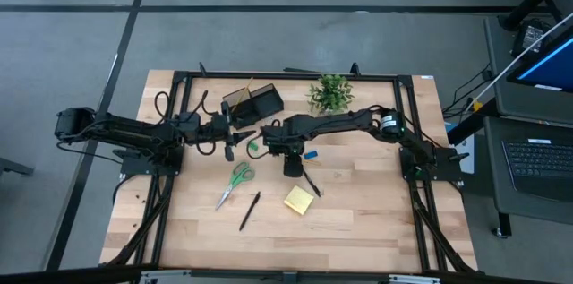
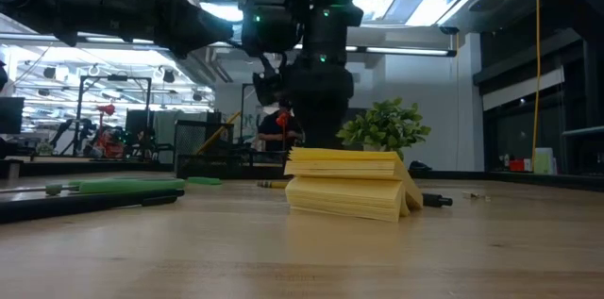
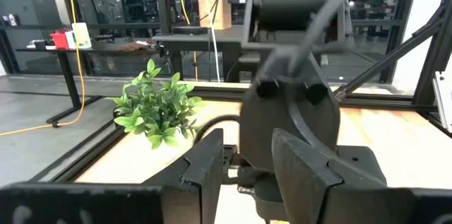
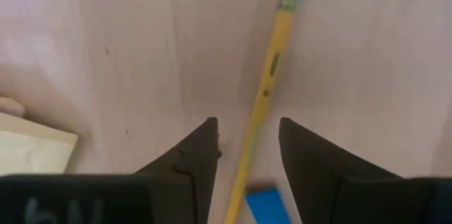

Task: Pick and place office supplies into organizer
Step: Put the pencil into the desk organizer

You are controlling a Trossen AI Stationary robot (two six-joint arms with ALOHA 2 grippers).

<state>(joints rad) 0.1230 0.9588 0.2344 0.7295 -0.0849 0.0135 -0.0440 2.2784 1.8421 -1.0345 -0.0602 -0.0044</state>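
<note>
Right claw (image 4: 247, 150) apart, straddling the pencil (image 4: 265, 97); pencil's length runs between the fingers. Left claw (image 3: 244, 174) apart, idle.

organizer (image 1: 253, 101) contents too small to tell, pencil (image 4: 265, 90) cut off by frame edge, eraser end blurred

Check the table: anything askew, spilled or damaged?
Nothing spilled or damaged. The scissors, a pen and the sticky-note pad lie loose on the table, outside the organizer. One oddity: the pad's top sheets splay and curl at one edge in the low view. The right gripper is open above the pencil.
</note>
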